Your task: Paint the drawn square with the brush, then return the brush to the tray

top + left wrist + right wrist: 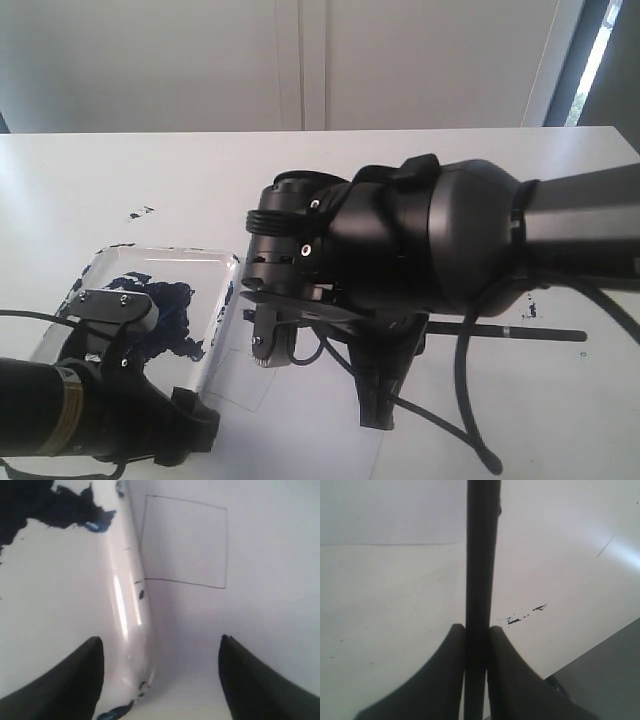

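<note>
Reaching low over the white desk (100,170), the right arm's end effector (477,630) is clamped on the long thin black brush (482,555). The left end effector (160,639) hangs spread apart over the rim of the shallow white blue-blotched tray (125,595), just beside the small pencil-drawn square (185,542).

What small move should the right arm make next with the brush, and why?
Probably carry the brush toward the drawn square and lower its tip there. The right gripper is shut on the brush, and the square, beside the rim of the tray, is blank, with no paint inside.
</note>
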Action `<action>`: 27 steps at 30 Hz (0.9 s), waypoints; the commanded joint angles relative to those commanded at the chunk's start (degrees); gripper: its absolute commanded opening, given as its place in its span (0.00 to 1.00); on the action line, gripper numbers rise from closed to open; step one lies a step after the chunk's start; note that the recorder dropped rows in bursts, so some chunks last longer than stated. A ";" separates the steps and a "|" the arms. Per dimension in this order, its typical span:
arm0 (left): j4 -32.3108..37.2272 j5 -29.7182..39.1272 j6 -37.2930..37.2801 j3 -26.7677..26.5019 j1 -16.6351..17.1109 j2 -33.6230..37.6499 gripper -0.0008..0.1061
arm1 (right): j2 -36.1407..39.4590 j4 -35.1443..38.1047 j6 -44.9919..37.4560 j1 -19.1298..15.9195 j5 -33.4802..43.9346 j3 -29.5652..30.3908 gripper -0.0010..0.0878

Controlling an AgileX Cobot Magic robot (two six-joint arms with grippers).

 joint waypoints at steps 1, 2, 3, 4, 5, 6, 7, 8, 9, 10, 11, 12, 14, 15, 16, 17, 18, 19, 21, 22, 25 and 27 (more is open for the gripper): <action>0.52 -0.85 0.00 0.00 0.00 -0.89 0.64 | 0.00 -0.38 0.00 0.00 0.00 0.00 0.01; 0.94 -1.63 0.12 0.00 0.00 -1.78 0.64 | 0.00 -0.64 0.00 0.00 0.00 0.00 0.01; 1.53 -2.36 0.21 0.00 0.00 -2.59 0.64 | 0.00 -1.13 0.00 0.00 0.00 0.00 0.01; 2.41 -3.45 0.21 0.00 0.00 -3.32 0.64 | 0.00 -1.61 0.00 0.00 0.00 0.00 0.01; 3.09 -4.69 0.21 0.00 0.00 -3.82 0.64 | 0.00 -2.05 0.00 0.00 0.00 0.00 0.01; 3.58 -5.95 0.21 0.00 0.00 -4.27 0.64 | 0.00 -2.35 0.00 0.00 0.00 0.00 0.01; 4.00 -7.76 0.21 0.00 0.00 -4.47 0.64 | 0.00 -3.18 0.00 0.00 0.00 0.00 0.01; 4.45 -9.50 0.21 0.00 0.00 -4.56 0.64 | 0.00 -3.84 0.13 0.00 0.00 0.00 0.01; 4.44 -11.23 0.69 0.00 0.00 -4.56 0.64 | 0.00 -4.48 0.22 0.00 0.00 0.00 0.01; 4.82 -12.20 0.68 0.00 0.00 -4.43 0.64 | 0.00 -5.29 0.41 0.00 0.00 0.00 0.01; 5.30 -12.33 0.68 0.00 0.00 -4.43 0.64 | 0.00 -5.68 0.41 0.00 0.00 0.00 0.01; 5.42 -11.70 0.44 0.00 0.00 -4.43 0.64 | 0.00 -5.96 0.41 0.00 0.00 0.00 0.01; 5.42 -9.26 -0.40 0.00 0.00 -4.43 0.64 | 0.00 -6.09 0.41 0.00 0.00 0.00 0.01; 5.42 -7.83 -0.82 0.00 0.00 -4.30 0.64 | 0.00 -6.09 0.41 0.00 0.00 0.00 0.01; 5.42 -7.02 -0.94 0.00 0.00 -3.88 0.64 | 0.00 -6.09 0.41 0.00 0.00 0.00 0.01; 5.42 -6.25 -1.46 0.00 0.00 -2.18 0.64 | 0.00 -6.24 0.41 0.00 0.00 0.00 0.01; 5.42 -6.62 -1.46 0.00 0.00 -1.13 0.64 | 0.00 -6.22 0.41 0.00 0.00 0.00 0.01; 5.42 -6.71 -1.46 0.00 0.00 1.81 0.64 | 0.00 -6.22 0.41 0.00 0.00 0.00 0.01; 4.67 -5.83 -1.46 0.00 0.00 5.86 0.64 | 0.00 -6.22 0.41 0.00 0.00 0.00 0.01; 4.37 -5.74 -1.46 0.00 0.00 7.02 0.64 | 0.00 -6.22 0.41 0.00 0.00 0.00 0.01; 4.37 -2.34 -1.46 0.00 0.00 10.09 0.64 | 0.00 -6.01 0.41 0.00 0.00 0.00 0.01; 4.37 3.29 -1.51 0.00 0.00 10.18 0.64 | 0.00 -5.17 0.54 0.00 0.00 0.00 0.01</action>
